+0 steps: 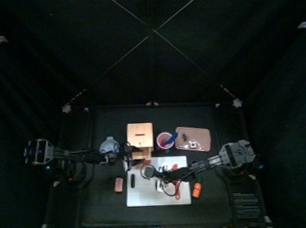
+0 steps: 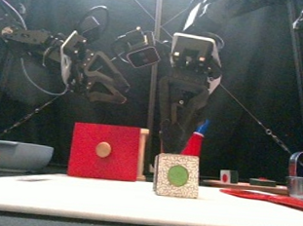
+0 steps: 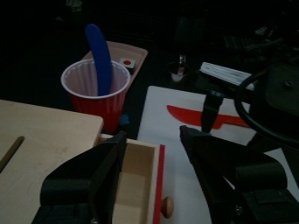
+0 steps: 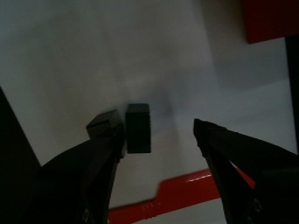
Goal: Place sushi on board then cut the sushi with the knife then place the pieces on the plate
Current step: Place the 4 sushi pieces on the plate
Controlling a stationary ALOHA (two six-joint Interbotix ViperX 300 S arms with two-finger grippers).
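Right arm: reached over white cutting board (image 4: 163, 61), right gripper (image 4: 155, 124) pointed down.
Right jaws: spread; sushi piece (image 4: 138, 129) flanked, not clamped.
Sushi piece: stood on board, near red knife (image 4: 176, 197).
Left gripper (image 3: 156, 144): held raised over wooden box (image 2: 106, 153), jaws spread, empty.

Black throughout, from blocky arm links (image 2: 42, 41) to tapering jaws. Topped at left gripper (image 3: 152, 140) and right gripper (image 4: 156, 127) by pale cross-plates (image 2: 194, 48).
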